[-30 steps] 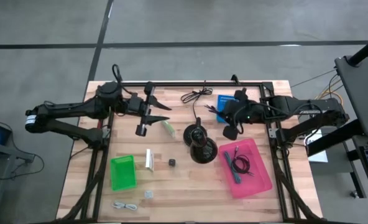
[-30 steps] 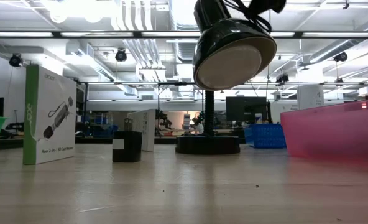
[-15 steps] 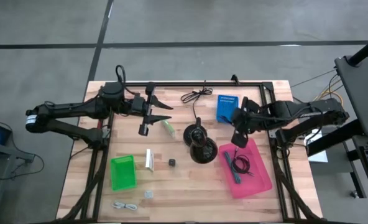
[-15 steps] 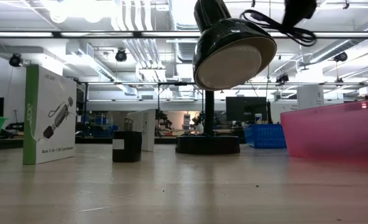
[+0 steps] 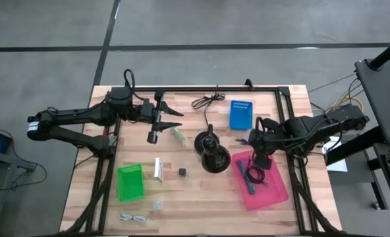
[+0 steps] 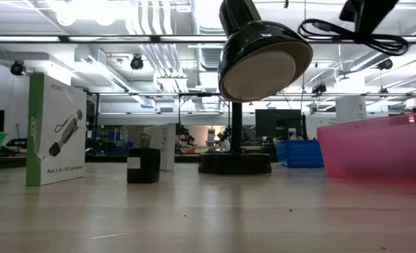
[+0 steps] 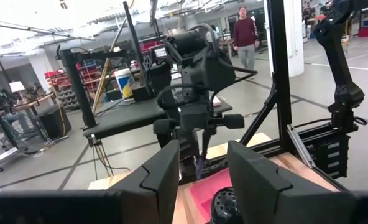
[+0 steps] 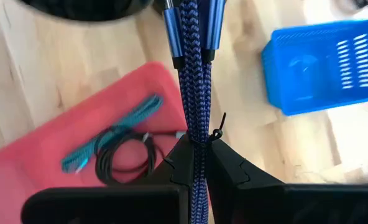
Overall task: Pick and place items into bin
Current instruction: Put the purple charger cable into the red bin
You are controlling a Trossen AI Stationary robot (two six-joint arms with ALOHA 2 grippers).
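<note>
Blue braided cable [image 8: 195,74], bundled and tied, clamped between the fingers of the right gripper [image 5: 261,146] and carried above the far rim of the pink bin [image 5: 274,191]; seen in the low view as a dark loop [image 6: 348,35] hanging high over the bin's wall [image 6: 377,151]. Already inside the bin: a coiled black cable [image 8: 119,162] and a teal pen or cord [image 8: 109,134]. Blue basket [image 5: 241,114] just beside the carried bundle, toward the table's far edge; black desk lamp [image 5: 211,153] close on the other side, between the two arms. Left gripper [image 5: 157,122] hovering over the far-left part of the table, fingers parted and holding nothing. Still on the table: green tray [image 5: 130,182], white box [image 5: 158,168], small black cube [image 5: 182,172], pale cable [image 5: 134,218] near the front edge. Main risk, as judged: release too early, with the bundle still over the rim rather than the floor of the bin, leaving it draped on the wall or dropped onto the wood. Second risk: hanging loop snagging the lamp head or the bin's edge during any sideways motion. Third: springy coil bouncing out on a high drop.
</note>
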